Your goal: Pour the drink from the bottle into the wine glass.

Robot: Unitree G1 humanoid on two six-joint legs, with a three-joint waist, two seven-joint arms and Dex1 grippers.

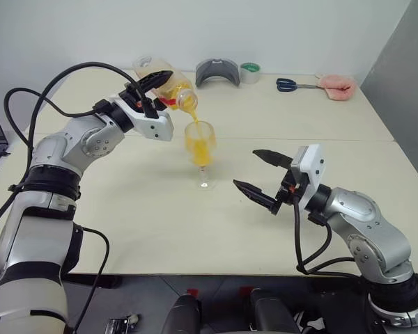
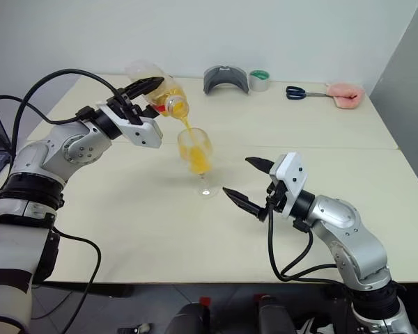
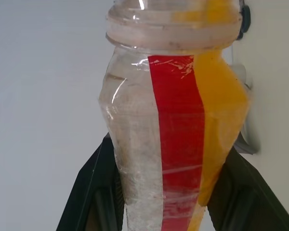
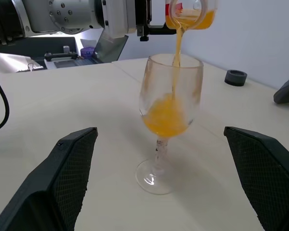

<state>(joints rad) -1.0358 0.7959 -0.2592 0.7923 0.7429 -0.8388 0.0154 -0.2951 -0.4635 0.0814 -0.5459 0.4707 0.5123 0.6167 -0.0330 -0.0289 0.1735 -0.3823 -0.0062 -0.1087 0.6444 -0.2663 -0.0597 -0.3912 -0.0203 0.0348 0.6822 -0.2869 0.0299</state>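
orange drink (image 4: 176, 53) runs in a thin stream from the bottle (image 1: 168, 85) down into the glass (image 1: 200, 142), and you can see it pooling in the bowl. your left gripper (image 1: 145, 87) is pinched tight on the bottle, one black finger on each side of its body, with the red label strip facing the wrist; the bottle is tipped so its mouth hangs just above the glass rim, not touching it. the glass stands upright on the table (image 1: 146, 216), just past and below your left fingertips. your right gripper (image 1: 261, 174) has its fingers spread wide and holds nothing; it hovers above the table, and the glass sits just ahead of its open fingers, centred between them but apart from both.
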